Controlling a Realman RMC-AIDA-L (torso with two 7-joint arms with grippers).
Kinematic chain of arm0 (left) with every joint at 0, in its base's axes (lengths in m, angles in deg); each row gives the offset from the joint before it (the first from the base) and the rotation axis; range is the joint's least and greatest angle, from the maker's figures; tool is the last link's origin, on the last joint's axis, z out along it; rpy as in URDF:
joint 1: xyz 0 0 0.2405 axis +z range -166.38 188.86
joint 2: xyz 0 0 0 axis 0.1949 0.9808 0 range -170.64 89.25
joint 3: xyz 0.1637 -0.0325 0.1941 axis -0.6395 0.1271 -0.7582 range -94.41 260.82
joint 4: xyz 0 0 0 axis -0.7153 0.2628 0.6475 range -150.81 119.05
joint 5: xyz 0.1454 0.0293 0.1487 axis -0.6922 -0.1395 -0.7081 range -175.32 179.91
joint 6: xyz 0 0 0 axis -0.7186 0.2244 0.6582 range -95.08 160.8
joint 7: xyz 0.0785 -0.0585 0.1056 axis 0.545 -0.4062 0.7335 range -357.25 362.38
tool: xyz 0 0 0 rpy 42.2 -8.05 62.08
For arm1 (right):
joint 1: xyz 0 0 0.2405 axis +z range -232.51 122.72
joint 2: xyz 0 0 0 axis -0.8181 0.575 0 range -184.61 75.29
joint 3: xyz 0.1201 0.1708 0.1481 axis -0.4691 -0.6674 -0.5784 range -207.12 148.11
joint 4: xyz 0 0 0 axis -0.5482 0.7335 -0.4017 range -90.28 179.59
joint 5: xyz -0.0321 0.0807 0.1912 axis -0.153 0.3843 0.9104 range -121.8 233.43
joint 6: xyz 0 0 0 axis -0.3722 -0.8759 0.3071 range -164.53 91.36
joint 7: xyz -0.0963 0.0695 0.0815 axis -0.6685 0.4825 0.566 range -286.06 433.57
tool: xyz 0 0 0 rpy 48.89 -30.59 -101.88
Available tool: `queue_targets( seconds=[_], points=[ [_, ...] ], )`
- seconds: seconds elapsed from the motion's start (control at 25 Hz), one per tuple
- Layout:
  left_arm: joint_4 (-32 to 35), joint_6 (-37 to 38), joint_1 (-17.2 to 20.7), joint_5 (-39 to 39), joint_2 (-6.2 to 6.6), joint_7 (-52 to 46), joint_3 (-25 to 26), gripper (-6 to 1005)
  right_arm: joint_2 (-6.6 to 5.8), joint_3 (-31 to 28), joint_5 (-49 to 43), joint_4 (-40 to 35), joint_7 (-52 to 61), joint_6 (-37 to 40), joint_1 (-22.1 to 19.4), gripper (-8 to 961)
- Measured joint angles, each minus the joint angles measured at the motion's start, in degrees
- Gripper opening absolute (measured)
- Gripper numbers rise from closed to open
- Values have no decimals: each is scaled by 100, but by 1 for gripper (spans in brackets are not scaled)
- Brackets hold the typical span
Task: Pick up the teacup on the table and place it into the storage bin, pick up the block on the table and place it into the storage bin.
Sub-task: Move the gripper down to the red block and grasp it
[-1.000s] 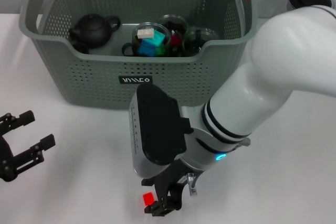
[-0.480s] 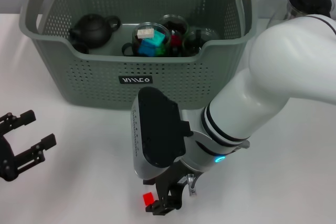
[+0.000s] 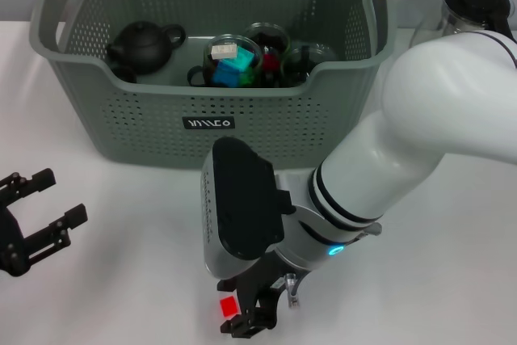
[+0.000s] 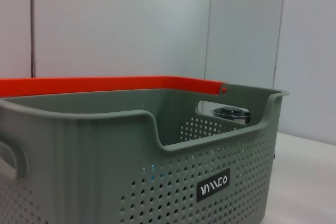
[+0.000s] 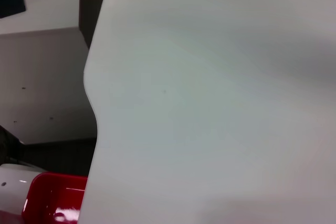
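White table [image 3: 121,280]. My right hand [image 3: 252,317] low beside red block [image 3: 229,306], grip unclear. Left hand [image 3: 32,220] open, idle. Storage bin [image 3: 210,123] behind; pale panelled wall [image 4: 131,24].

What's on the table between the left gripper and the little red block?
Nothing: in the head view, only bare white table separates the left gripper from the red block.

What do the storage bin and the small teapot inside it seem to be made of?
The storage bin: likely matte grey moulded plastic, with even rows of punched holes and orange handle tops. The teapot: probably dark ceramic or clay, judging by its dull black, rounded body.
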Motion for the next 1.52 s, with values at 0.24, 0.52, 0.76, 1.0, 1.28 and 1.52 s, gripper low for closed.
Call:
queue_targets(
  seconds=[0.24,0.52,0.76,1.0,1.28,1.52],
  points=[
    [0,-8,-9,0,2,0,3,702,0,23,21,109,7,-29,53,542],
    [1,-9,-9,1,2,0,12,702,9,43,30,150,-2,-128,55,502],
    [1,-15,-10,29,2,0,12,702,9,59,39,150,2,-138,55,472],
    [1,-16,-13,41,3,0,11,702,9,79,39,157,3,-138,55,457],
    [1,-16,-18,44,2,0,11,702,9,87,126,234,-9,-137,78,458],
    [1,-16,-18,44,2,-3,12,702,9,135,155,264,-11,-137,99,458]
  ],
)
